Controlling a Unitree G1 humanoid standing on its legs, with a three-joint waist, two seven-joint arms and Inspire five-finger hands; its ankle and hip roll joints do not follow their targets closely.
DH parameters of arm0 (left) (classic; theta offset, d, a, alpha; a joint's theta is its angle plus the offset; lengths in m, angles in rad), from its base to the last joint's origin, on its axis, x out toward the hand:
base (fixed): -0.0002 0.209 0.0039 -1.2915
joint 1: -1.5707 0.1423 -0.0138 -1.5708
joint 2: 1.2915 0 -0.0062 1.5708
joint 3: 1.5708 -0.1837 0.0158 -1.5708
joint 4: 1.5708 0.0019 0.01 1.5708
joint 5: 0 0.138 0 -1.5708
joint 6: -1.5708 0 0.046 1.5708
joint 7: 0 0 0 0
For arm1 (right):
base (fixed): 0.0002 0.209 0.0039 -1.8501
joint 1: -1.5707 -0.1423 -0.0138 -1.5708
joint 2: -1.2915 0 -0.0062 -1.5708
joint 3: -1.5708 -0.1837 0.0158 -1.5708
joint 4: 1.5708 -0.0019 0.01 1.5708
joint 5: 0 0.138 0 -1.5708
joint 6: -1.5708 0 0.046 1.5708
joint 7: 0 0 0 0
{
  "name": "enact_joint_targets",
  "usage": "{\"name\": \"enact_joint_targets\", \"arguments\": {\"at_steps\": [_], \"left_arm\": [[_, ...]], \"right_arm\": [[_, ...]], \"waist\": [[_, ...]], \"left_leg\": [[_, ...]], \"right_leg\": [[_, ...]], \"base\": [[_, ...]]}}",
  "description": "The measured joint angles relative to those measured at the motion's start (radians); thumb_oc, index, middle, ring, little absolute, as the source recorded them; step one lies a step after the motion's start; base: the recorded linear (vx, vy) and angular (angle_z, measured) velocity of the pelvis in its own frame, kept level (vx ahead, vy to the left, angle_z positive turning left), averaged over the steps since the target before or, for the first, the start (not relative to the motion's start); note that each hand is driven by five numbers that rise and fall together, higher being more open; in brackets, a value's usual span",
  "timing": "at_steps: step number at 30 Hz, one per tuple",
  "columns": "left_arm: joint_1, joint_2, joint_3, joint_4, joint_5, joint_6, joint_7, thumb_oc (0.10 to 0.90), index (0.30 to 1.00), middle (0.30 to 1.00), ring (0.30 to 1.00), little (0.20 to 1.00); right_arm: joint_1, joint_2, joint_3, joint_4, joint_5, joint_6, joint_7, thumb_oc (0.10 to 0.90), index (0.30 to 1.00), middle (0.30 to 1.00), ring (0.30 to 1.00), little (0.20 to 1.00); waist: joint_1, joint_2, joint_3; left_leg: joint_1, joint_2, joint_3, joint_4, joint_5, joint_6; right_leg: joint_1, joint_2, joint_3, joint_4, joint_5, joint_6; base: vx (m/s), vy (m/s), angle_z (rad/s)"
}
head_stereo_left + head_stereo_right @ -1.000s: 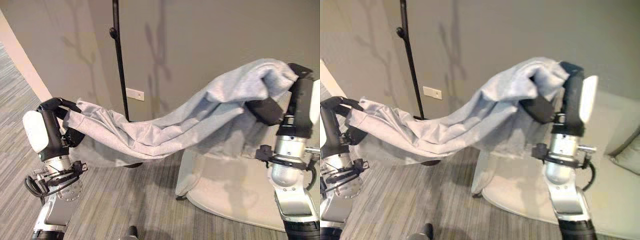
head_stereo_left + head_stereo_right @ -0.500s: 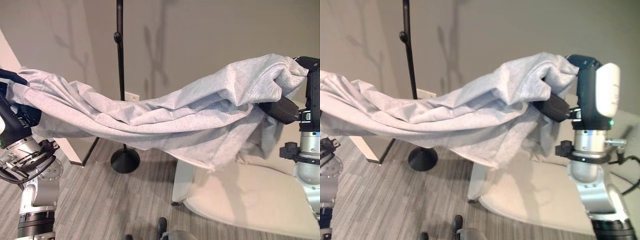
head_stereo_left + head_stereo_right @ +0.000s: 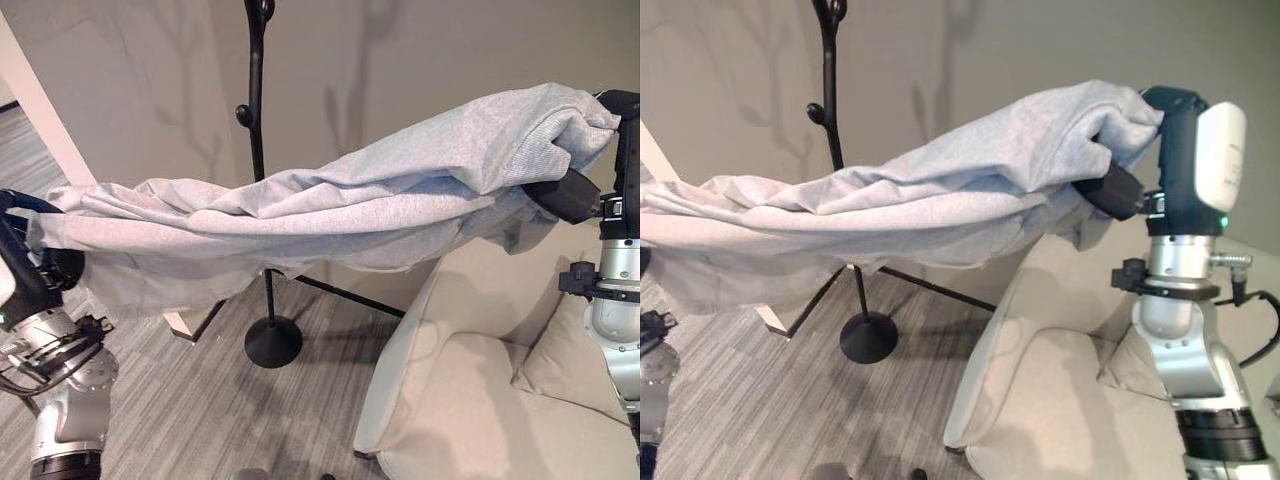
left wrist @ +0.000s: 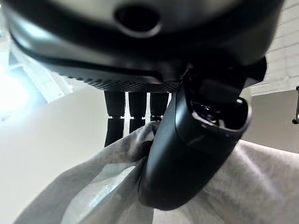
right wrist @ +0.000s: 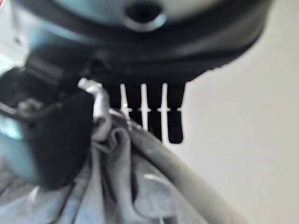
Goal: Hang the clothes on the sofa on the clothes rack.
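So both the left hand point(image 3: 25, 255) and right hand point(image 3: 1160, 150) pinch the grey garment point(image 3: 340, 200), stretched across the black rack pole point(image 3: 258, 150), cream sofa point(image 3: 470, 400) below.

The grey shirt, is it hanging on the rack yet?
No. The shirt is stretched in the air between the left hand and right hand, in front of the rack.

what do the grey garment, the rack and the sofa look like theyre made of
Grey garment: soft knit cloth, likely cotton jersey or fleece; matte, it folds and sags between the left hand and right hand.
Clothes rack: probably metal painted black; thin pole, slight sheen, round base.
Sofa: beige upholstery, fabric or matte leatherette; smooth, padded.
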Motion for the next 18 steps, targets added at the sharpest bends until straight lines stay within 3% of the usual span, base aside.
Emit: {"name": "enact_joint_targets", "arguments": {"at_steps": [1, 3, 4, 6, 7, 8, 9, 10, 11, 15, 18], "left_arm": [[-0.001, 0.010, 0.000, 0.012, -0.001, 0.000, 0.001, 0.400, 0.300, 0.300, 0.300, 0.300], [-0.018, 0.036, -0.008, 0.061, 0.000, -0.003, 0.008, 0.400, 0.300, 0.300, 0.300, 0.300], [-0.055, 0.109, -0.012, 0.159, -0.001, -0.003, 0.011, 0.400, 0.300, 0.300, 0.300, 0.300], [-0.063, 0.138, -0.011, 0.195, -0.007, -0.010, 0.019, 0.400, 0.300, 0.300, 0.300, 0.300], [-0.058, 0.145, -0.012, 0.219, -0.011, -0.009, 0.017, 0.400, 0.300, 0.300, 0.300, 0.300], [-0.057, 0.151, -0.011, 0.232, -0.025, -0.003, 0.015, 0.400, 0.300, 0.300, 0.300, 0.300], [-0.057, 0.166, -0.012, 0.253, -0.047, 0.001, 0.014, 0.400, 0.300, 0.300, 0.300, 0.300], [-0.063, 0.223, -0.008, 0.275, -0.083, 0.021, 0.006, 0.400, 0.300, 0.300, 0.300, 0.300], [-0.068, 0.276, 0.002, 0.276, -0.103, 0.027, 0.005, 0.400, 0.300, 0.300, 0.300, 0.300], [-0.163, 0.322, 0.000, 0.379, -0.142, 0.052, -0.003, 0.400, 0.300, 0.300, 0.300, 0.300], [-0.190, 0.340, -0.003, 0.396, -0.179, 0.069, -0.009, 0.400, 0.300, 0.300, 0.300, 0.300]], "right_arm": [[-0.006, -0.001, 0.003, 0.001, -0.002, -0.001, 0.000, 0.400, 0.300, 0.300, 0.300, 0.300], [-0.036, -0.002, 0.019, 0.024, -0.006, -0.003, -0.004, 0.400, 0.300, 0.300, 0.300, 0.300], [-0.102, -0.057, 0.052, 0.089, -0.019, -0.003, -0.010, 0.400, 0.300, 0.300, 0.300, 0.300], [-0.104, -0.083, 0.052, 0.110, -0.029, -0.011, -0.017, 0.400, 0.300, 0.300, 0.300, 0.300], [-0.104, -0.092, 0.053, 0.112, -0.031, -0.009, -0.018, 0.400, 0.300, 0.300, 0.300, 0.300], [-0.103, -0.098, 0.053, 0.106, -0.033, -0.012, -0.024, 0.400, 0.300, 0.300, 0.300, 0.300], [-0.120, -0.108, 0.080, 0.114, -0.035, -0.013, -0.024, 0.400, 0.300, 0.300, 0.300, 0.300], [-0.195, -0.120, 0.125, 0.156, -0.040, -0.013, -0.024, 0.400, 0.300, 0.300, 0.300, 0.300], [-0.271, -0.122, 0.138, 0.223, -0.038, -0.003, -0.031, 0.400, 0.300, 0.300, 0.300, 0.300], [-0.486, -0.199, 0.242, 0.451, -0.011, 0.033, -0.045, 0.400, 0.300, 0.300, 0.300, 0.300], [-0.551, -0.224, 0.258, 0.533, 0.028, 0.060, -0.049, 0.400, 0.300, 0.300, 0.300, 0.300]], "waist": [[0.002, 0.007, 0.005], [0.003, 0.018, 0.011], [0.004, 0.034, 0.031], [0.007, 0.047, 0.034], [0.007, 0.070, 0.028], [0.011, 0.082, 0.027], [0.012, 0.063, 0.015], [0.013, 0.014, -0.013], [0.019, -0.017, -0.034], [0.049, -0.020, -0.036], [0.058, -0.030, -0.039]], "left_leg": [[0.023, 0.019, -0.014, -0.116, 0.020, -0.009], [0.023, 0.042, -0.051, -0.210, 0.052, -0.053], [-0.020, 0.079, -0.051, -0.319, 0.119, -0.057], [-0.025, 0.083, -0.039, -0.319, 0.144, -0.028], [-0.004, 0.077, -0.014, -0.323, 0.133, -0.011], [0.025, 0.069, -0.017, -0.335, 0.202, 0.008], [0.040, 0.033, -0.001, -0.334, 0.221, 0.014], [0.072, -0.055, 0.032, -0.346, 0.263, 0.057], [0.109, -0.115, 0.041, -0.368, 0.255, 0.093], [0.131, -0.151, 0.049, -0.364, 0.223, 0.133], [0.136, -0.162, 0.036, -0.365, 0.213, 0.146]], "right_leg": [[0.004, 0.000, 0.009, 0.000, -0.003, 0.004], [0.004, 0.000, 0.023, -0.001, -0.011, 0.028], [0.007, 0.000, 0.027, -0.002, -0.018, 0.021], [0.032, -0.008, 0.028, -0.008, -0.031, 0.056], [0.054, -0.005, 0.030, -0.002, -0.038, 0.075], [0.082, -0.020, 0.037, -0.008, -0.053, 0.104], [0.091, -0.060, 0.038, -0.008, -0.060, 0.129], [0.113, -0.145, 0.043, -0.001, -0.063, 0.172], [0.127, -0.202, 0.027, 0.017, -0.049, 0.188], [0.124, -0.242, 0.028, 0.051, -0.029, 0.229], [0.107, -0.210, 0.028, -0.010, -0.010, 0.260]], "base": [[0.18, 0.179, 0.04], [0.16, 0.137, -0.10], [0.16, 0.132, -0.20], [0.21, 0.172, -0.14], [0.21, 0.172, -0.15], [0.24, 0.201, -0.21], [0.16, 0.141, -0.22], [0.25, 0.224, -0.09], [0.26, 0.219, 0.05], [0.15, 0.113, 0.06], [0.11, 0.058, 0.13]]}}
